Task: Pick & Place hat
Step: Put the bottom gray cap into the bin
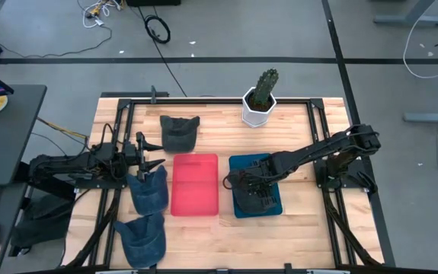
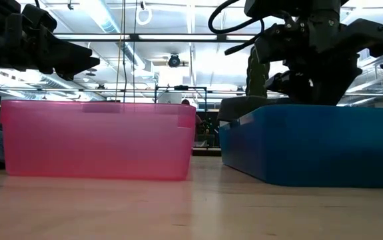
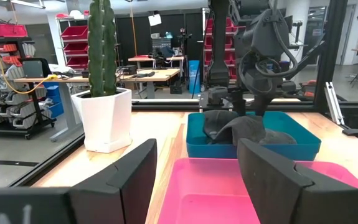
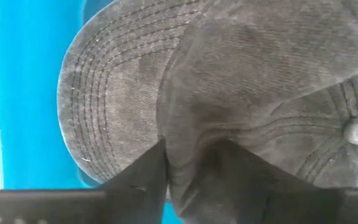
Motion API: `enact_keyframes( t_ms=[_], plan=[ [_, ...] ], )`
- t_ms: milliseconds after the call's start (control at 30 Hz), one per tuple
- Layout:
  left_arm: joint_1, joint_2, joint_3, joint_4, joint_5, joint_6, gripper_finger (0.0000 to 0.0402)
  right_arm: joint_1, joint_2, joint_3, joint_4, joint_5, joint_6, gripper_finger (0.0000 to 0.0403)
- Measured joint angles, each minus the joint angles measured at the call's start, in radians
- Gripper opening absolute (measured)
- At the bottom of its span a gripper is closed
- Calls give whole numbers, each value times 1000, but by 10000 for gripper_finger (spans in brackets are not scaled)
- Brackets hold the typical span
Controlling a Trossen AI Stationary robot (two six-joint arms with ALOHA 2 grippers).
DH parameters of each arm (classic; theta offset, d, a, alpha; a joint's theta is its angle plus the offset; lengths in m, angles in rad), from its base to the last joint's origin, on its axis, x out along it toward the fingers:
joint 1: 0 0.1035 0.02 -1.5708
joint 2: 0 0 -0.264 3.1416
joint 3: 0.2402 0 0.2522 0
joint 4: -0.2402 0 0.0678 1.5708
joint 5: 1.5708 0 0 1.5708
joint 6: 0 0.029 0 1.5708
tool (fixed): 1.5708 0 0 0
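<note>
A dark grey cap (image 4: 228,81) is in the blue bin (image 1: 273,205), with my right gripper (image 1: 243,183) over it and opening on its crown. In the left wrist view the cap (image 3: 241,127) rises above the bin rim under that gripper (image 3: 253,106). My left gripper (image 1: 151,156) is open and hovers at the table's left, just above a blue denim cap (image 1: 150,189) that lies flat. A second blue cap (image 1: 142,236) lies nearer the near edge. Another dark cap (image 1: 179,131) lies toward the far edge. My right gripper is letting go of a raised fold of the cap's crown (image 4: 197,155) between its two fingers (image 4: 138,177), coming from above and pointing down. The brim (image 4: 104,106) spreads out over the blue bin floor. In the left wrist view the crown is drawn up above the rim.
A pink bin (image 1: 196,184) stands between the blue caps and the blue bin. A potted cactus (image 1: 260,99) in a white pot stands near the far edge. Black frame rails (image 1: 203,100) border the table. Bare wood lies along the near edge.
</note>
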Motion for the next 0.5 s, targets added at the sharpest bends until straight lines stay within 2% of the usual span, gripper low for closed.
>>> enact_keyframes(
  t_ms=[233,500],
  plan=[
    [0,0,0,0,0,0,227,0,0,80,-55,-10,4,194],
    [0,0,0,0,0,0,227,0,0,177,-21,13,-3,203]
  ],
)
